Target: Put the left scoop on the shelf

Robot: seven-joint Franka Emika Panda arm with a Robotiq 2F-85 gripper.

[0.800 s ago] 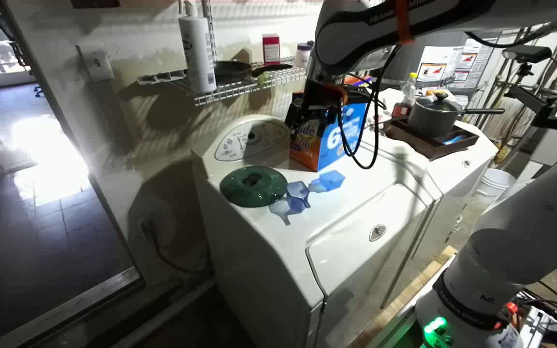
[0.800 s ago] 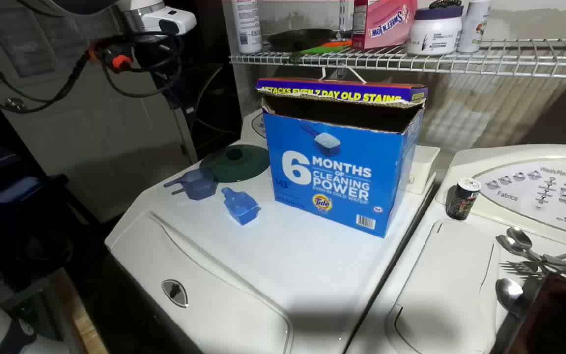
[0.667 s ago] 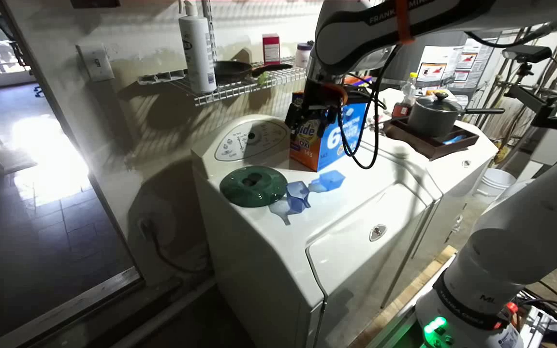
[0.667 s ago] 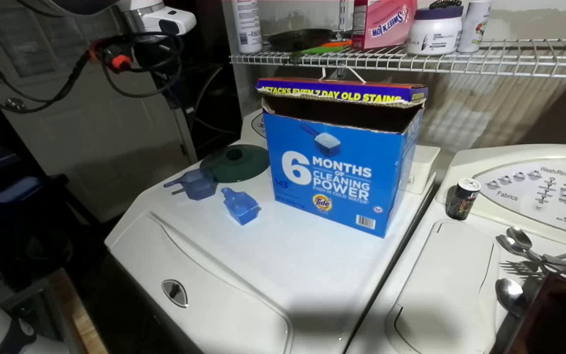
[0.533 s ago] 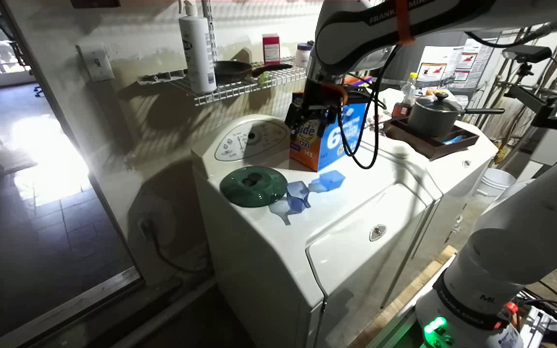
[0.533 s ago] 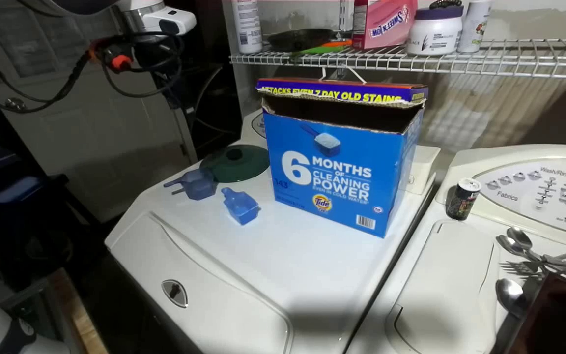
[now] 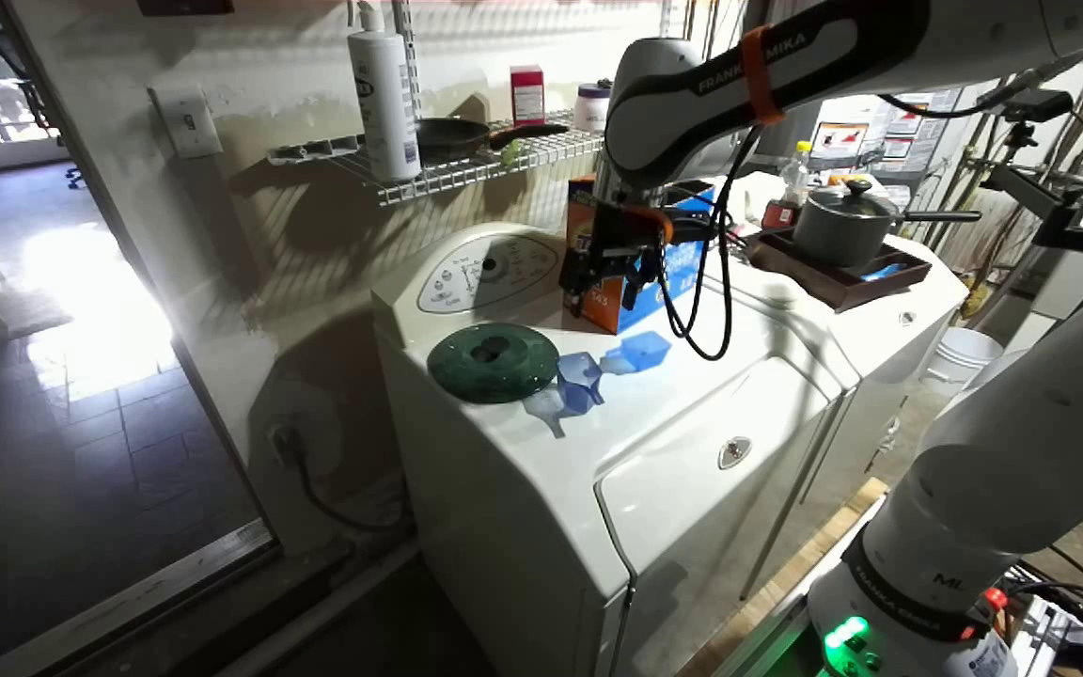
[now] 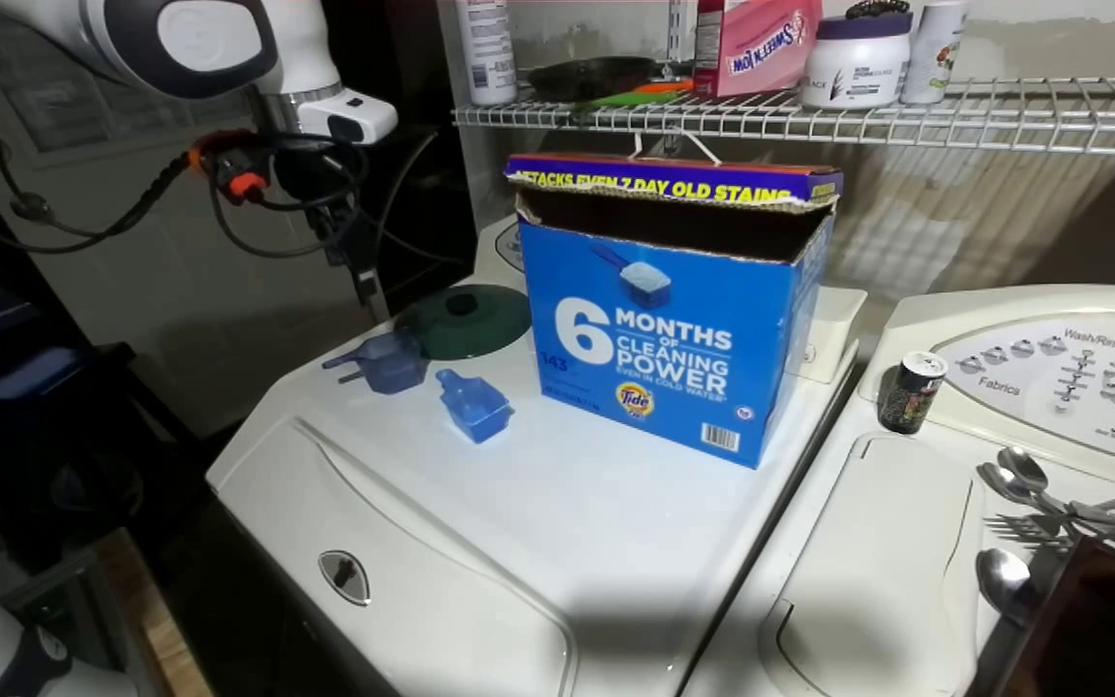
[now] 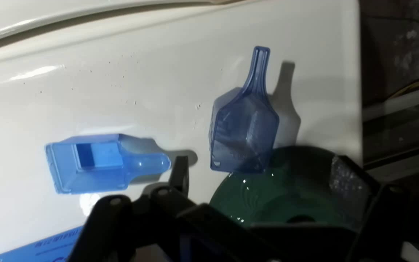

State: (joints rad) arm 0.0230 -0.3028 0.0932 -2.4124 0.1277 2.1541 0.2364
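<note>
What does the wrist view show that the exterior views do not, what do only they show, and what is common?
Only the wrist view makes out the small dark specks on the white appliance top.
Only the exterior views show the shelf, the dark pan on it and the white bottle.
All share the left scoop, bright-blue scoop, green disc, detergent box (only partly in the wrist view) and end effector.

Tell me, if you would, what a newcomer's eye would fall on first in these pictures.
It would probably fall on the blue-and-orange Tide detergent box, standing open-topped on the white laundry machine. Next come the bright-blue scoop, lying near that box, and the greyish-blue scoop, lying by the dark green lid. The pincer hangs open above the machine.
</note>
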